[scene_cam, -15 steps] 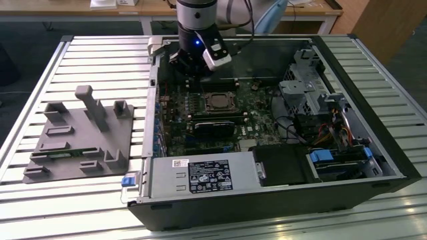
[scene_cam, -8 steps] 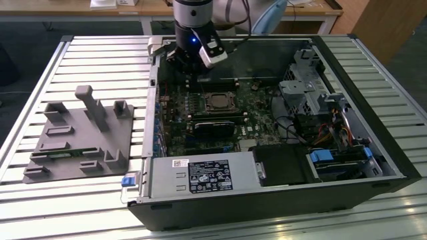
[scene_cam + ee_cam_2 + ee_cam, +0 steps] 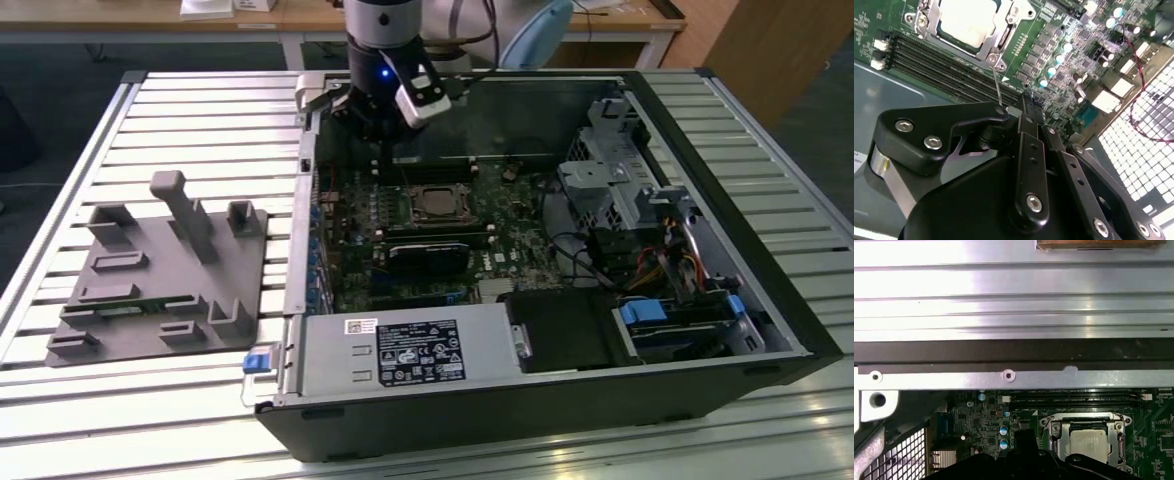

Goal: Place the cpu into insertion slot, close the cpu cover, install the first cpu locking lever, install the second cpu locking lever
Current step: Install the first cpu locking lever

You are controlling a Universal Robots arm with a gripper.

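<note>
Over the far side of the open computer case (image 3: 534, 410), the gripper (image 3: 386, 150) hovers at a thin upright lever (image 3: 997, 86) beside the socket (image 3: 1050, 426); its jaws are shut. The dull silver chip (image 3: 966, 17) lies seated under its closed cover (image 3: 1002, 36). I'd judge this the first-lever step, which calls for a steady push down under its catch.

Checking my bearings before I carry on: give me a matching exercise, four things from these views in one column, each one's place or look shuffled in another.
1 cpu
2 tool
3 grey fixture
4 memory slots

A on the slatted table, at the exterior view's left of the case
B framed by the cpu cover
C long and black, beside the insertion slot
D over the motherboard

Pairs: 1-B, 2-D, 3-A, 4-C
</note>
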